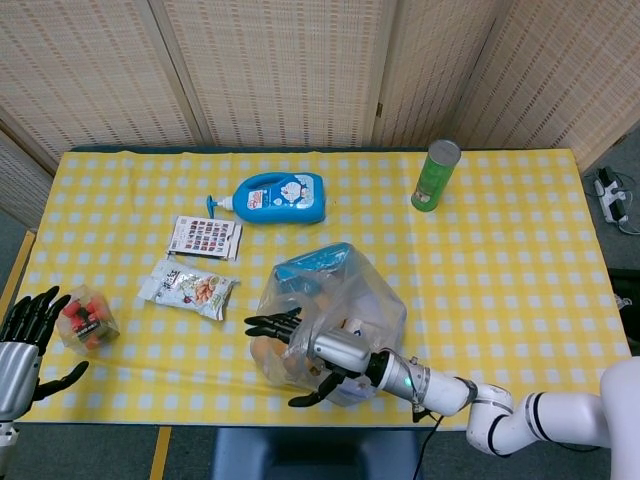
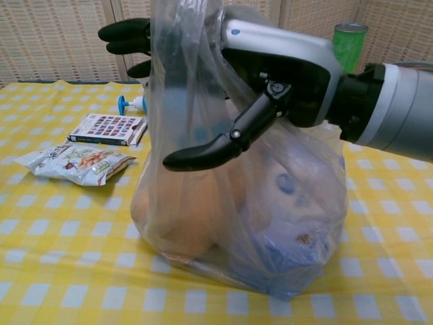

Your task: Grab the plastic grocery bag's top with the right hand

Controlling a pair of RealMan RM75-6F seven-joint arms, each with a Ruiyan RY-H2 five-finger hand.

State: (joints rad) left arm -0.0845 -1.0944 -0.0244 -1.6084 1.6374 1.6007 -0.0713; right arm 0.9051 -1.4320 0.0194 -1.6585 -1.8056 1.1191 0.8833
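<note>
A clear plastic grocery bag (image 1: 345, 300) full of goods stands on the yellow checked table, near its front edge. In the chest view the bag (image 2: 237, 223) fills the centre, its top drawn upward. My right hand (image 2: 270, 68) is at the bag's top with the fingers (image 2: 125, 34) spread and reaching out past the bag's left side. Its thumb (image 2: 203, 150) stretches across the front of the plastic without closing. In the head view this right hand (image 1: 320, 352) lies over the bag's near side. My left hand (image 1: 25, 345) rests open at the table's front left corner, holding nothing.
A blue bottle (image 1: 275, 197) lies behind the bag, and a green can (image 1: 436, 175) stands at the back right. A printed card pack (image 1: 204, 238) and a snack packet (image 1: 188, 288) lie left of the bag. A box of strawberries (image 1: 88, 318) sits beside my left hand.
</note>
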